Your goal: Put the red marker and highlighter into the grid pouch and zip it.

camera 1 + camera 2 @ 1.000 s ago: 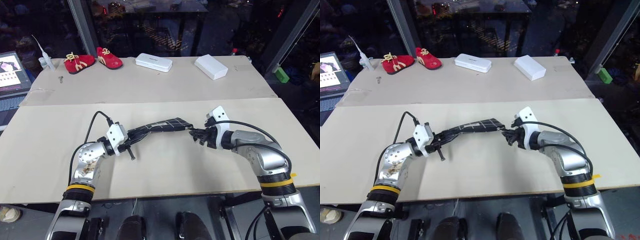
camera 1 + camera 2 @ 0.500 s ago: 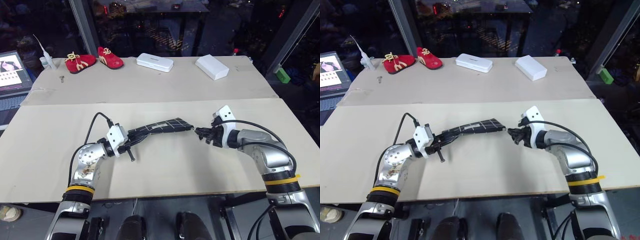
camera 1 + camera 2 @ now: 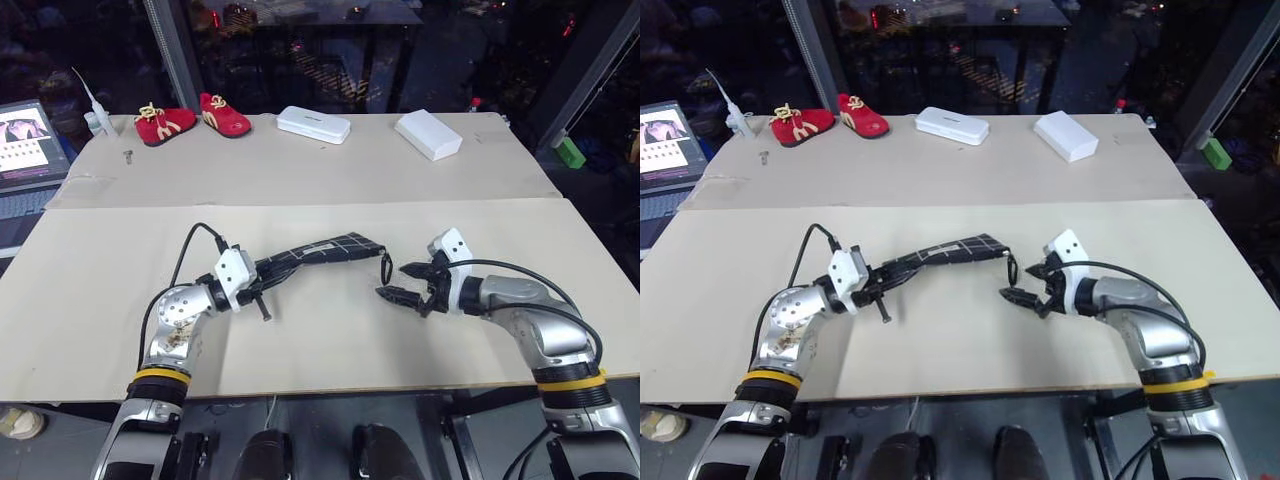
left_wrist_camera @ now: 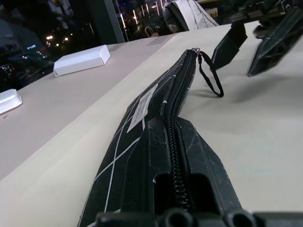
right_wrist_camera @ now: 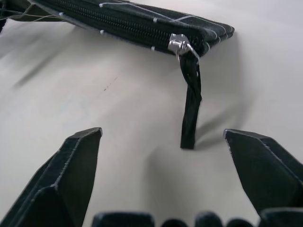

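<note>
The grid pouch, black with thin white lines, is held off the table, its zipper closed along its whole length. My left gripper is shut on the pouch's left end. The black pull strap hangs loose from the slider at the right end. My right gripper stands open just right of and below that end, its fingers either side of the strap's tip without touching it. The red marker and highlighter are out of view.
At the back of the table lie two red toy shoes, two white boxes, and a squeeze bottle. A laptop sits at the far left and a green block off the right edge.
My right gripper has opened, let go of the pull strap and drawn back to the right. The strap now hangs down. The left gripper and pouch have stayed put.
</note>
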You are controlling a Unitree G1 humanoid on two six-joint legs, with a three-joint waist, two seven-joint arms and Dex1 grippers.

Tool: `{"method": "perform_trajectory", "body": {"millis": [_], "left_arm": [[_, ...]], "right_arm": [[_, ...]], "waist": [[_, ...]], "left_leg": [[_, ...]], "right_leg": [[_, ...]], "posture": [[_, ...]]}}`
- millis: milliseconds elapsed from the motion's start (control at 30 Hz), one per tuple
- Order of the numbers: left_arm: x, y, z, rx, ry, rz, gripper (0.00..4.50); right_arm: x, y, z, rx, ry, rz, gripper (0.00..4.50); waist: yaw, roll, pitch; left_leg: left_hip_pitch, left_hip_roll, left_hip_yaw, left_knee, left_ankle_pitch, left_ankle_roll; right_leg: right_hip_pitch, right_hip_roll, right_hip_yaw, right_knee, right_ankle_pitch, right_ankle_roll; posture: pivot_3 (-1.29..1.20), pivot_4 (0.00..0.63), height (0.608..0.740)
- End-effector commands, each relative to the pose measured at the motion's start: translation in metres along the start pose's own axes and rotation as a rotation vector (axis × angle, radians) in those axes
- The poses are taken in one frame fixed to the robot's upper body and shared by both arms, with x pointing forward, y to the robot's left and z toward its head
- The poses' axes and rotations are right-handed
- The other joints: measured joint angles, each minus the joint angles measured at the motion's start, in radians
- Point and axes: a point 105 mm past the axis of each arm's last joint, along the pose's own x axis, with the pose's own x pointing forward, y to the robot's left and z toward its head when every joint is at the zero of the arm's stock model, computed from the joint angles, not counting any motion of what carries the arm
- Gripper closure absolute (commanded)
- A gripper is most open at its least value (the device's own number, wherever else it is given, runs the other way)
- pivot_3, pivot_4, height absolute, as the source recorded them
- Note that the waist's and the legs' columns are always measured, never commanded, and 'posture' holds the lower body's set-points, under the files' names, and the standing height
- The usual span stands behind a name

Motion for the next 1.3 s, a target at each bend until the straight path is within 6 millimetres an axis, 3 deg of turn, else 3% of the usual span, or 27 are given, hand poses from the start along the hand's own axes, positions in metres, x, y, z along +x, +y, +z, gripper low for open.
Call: {"method": "perform_trajectory", "body": {"millis": [33, 200, 433, 467, 533, 700, 767, 833, 933, 1000, 1300], "left_arm": [[0.010, -0.006, 0.013, 0.075, -0.044, -0.099, 4.50], [0.015, -0.015, 0.015, 0.088, -0.058, -0.204, 4.50], [0.021, -0.028, 0.004, 0.073, -0.055, -0.326, 4.50], [0.021, -0.033, 0.004, 0.066, -0.068, -0.364, 3.75], [0.022, -0.035, 0.005, 0.062, -0.084, -0.386, 3.31], [0.021, -0.018, 0.011, 0.008, -0.085, -0.286, 1.43], [0.019, -0.010, 0.019, -0.091, -0.096, -0.234, 0.91], [0.014, -0.001, 0.026, -0.253, -0.093, -0.168, 0.91], [-0.009, 0.010, 0.023, -0.447, -0.030, -0.030, 0.91], [-0.036, 0.026, 0.012, -0.516, 0.036, 0.134, 0.91], [-0.135, 0.057, 0.000, -0.562, 0.141, 0.654, 0.91]], "right_arm": [[-0.045, 0.007, 0.033, -0.075, -0.130, 0.027, 0.08], [-0.067, 0.021, 0.020, -0.089, -0.109, 0.032, 0.08], [-0.059, 0.026, 0.005, -0.051, -0.096, -0.013, 0.08], [-0.057, 0.026, 0.003, -0.047, -0.088, -0.015, 0.00], [-0.055, 0.025, 0.001, -0.045, -0.077, -0.023, 0.00], [-0.055, 0.021, 0.001, -0.045, -0.072, -0.029, 0.00], [-0.056, 0.014, 0.000, -0.045, -0.058, -0.053, 0.00], [-0.056, 0.007, -0.001, -0.042, -0.052, -0.069, 0.00], [-0.056, -0.003, 0.000, -0.040, -0.055, -0.084, 0.00], [-0.056, -0.011, 0.000, -0.034, -0.067, -0.104, 0.00], [-0.066, -0.050, -0.006, 0.020, -0.111, -0.223, 0.00]], "waist": [[0.008, 0.000, 0.000], [0.007, 0.000, 0.000], [0.002, 0.000, 0.000], [0.002, 0.000, 0.000], [0.004, 0.000, 0.000], [0.007, 0.000, 0.000], [0.006, 0.000, 0.000], [0.005, 0.000, 0.000], [-0.005, 0.000, 0.000], [-0.012, 0.000, 0.000], [-0.015, 0.000, 0.000]], "left_leg": [[-0.001, 0.000, 0.000, 0.000, 0.000, 0.001], [-0.001, 0.000, 0.000, 0.000, -0.002, 0.002], [0.001, 0.000, 0.000, 0.002, -0.002, 0.003], [0.001, 0.000, 0.000, 0.002, -0.002, 0.003], [0.001, 0.000, 0.000, 0.002, -0.002, 0.003], [-0.001, 0.000, -0.001, 0.002, -0.002, 0.003], [-0.001, 0.000, -0.001, 0.002, -0.002, 0.003], [-0.001, 0.000, -0.002, 0.002, -0.002, 0.003], [0.000, 0.001, -0.003, 0.002, -0.002, 0.003], [0.001, 0.002, -0.003, 0.002, -0.002, 0.003], [0.002, 0.001, -0.003, 0.002, -0.002, 0.003]], "right_leg": [[0.000, 0.000, -0.001, -0.002, 0.000, 0.000], [0.003, 0.002, -0.002, -0.007, 0.001, 0.001], [0.004, 0.002, 0.002, -0.007, 0.001, 0.002], [0.004, 0.002, 0.002, -0.007, 0.001, 0.002], [0.004, 0.002, 0.002, -0.007, 0.001, 0.001], [0.002, 0.002, 0.001, -0.007, 0.001, 0.002], [0.003, 0.002, 0.001, -0.007, 0.001, 0.002], [0.003, 0.002, 0.001, -0.007, 0.001, 0.002], [0.003, 0.002, 0.002, -0.006, 0.001, 0.003], [0.003, 0.002, 0.002, -0.006, 0.001, 0.003], [0.004, 0.001, 0.002, -0.006, 0.001, 0.003]], "posture": [[0.00, 0.150, 0.740], [0.00, 0.150, 0.740], [0.00, 0.150, 0.740], [0.00, 0.150, 0.740], [0.00, 0.150, 0.740], [0.00, 0.150, 0.740], [0.00, 0.150, 0.740], [0.00, 0.150, 0.740], [0.00, 0.150, 0.740], [0.00, 0.150, 0.740], [0.00, 0.150, 0.740]]}}
